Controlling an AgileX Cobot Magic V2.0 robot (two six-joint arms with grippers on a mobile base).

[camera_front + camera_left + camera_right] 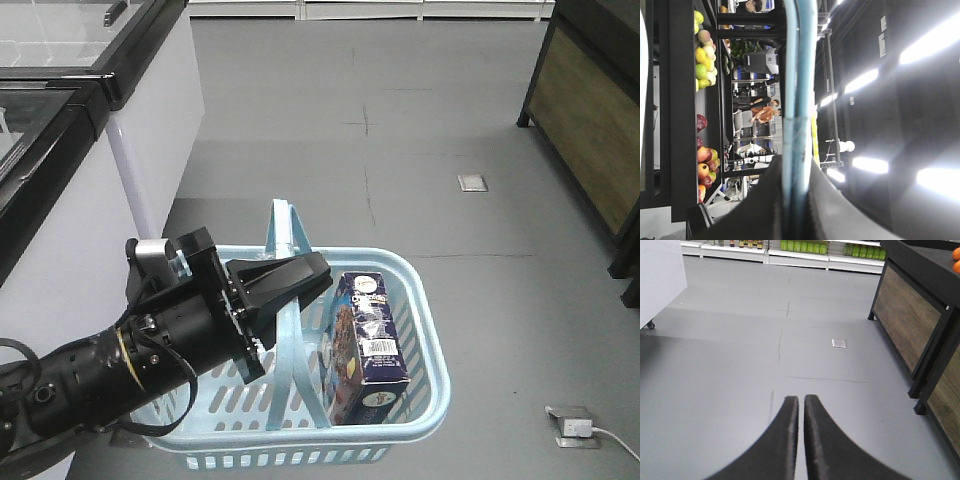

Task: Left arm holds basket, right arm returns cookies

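Note:
The light blue basket (426,335) hangs above the grey floor, its tall looped handles (286,235) pinched together. My left gripper (300,282) is shut on those handles just below their top. In the left wrist view the handles (799,75) run straight up out of the left gripper (796,167). The dark navy cookies box (367,345) stands upright inside the basket, toward its right side, barcode facing the camera. Only the right wrist view shows my right gripper (801,399). It is shut with nothing held, hovering over bare floor, and the basket is outside that view.
A white freezer cabinet (100,90) stands at the left and a dark wood display stand (590,120) at the right. A floor plate (472,182) and a white adapter with a cable (573,425) lie on the floor. Fruit shelves (702,50) are in the left wrist view.

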